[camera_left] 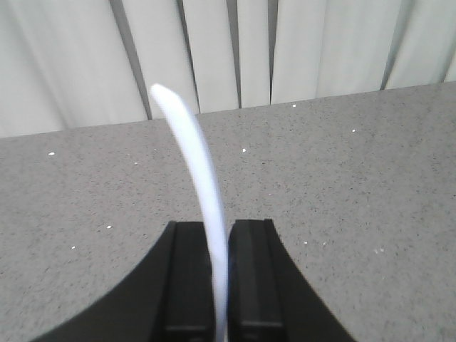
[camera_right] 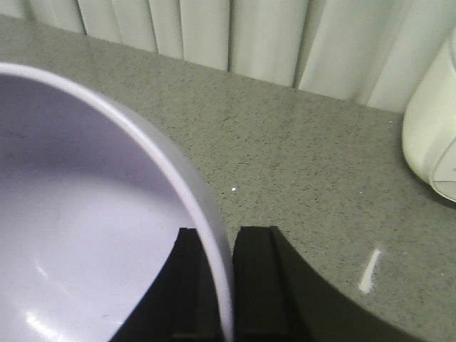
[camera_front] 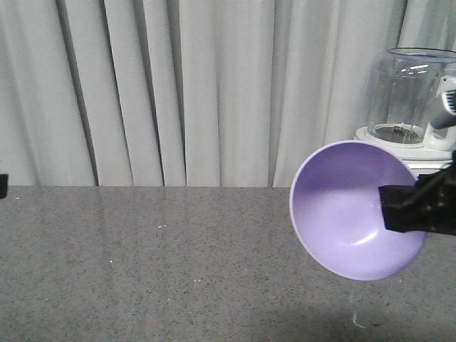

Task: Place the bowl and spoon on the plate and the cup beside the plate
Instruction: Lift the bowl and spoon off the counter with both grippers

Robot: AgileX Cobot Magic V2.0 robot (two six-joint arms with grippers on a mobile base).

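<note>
The bowl (camera_front: 342, 214) hangs tipped on its side, its opening facing outward, in front of and just below the blender (camera_front: 410, 100), clear of the desk (camera_front: 142, 263). The right tool (camera_right: 226, 281) pinches the rim on the side nearest the blender. The left tool (camera_left: 221, 281) is pressed onto a thin, curved pale blue piece, apparently the plate (camera_left: 192, 149); its place relative to the blender cannot be told.

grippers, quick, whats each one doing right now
Left gripper: fingers closed on a thin pale blue rim, likely the plate.
Right gripper: fingers closed on the rim of the bowl.
</note>
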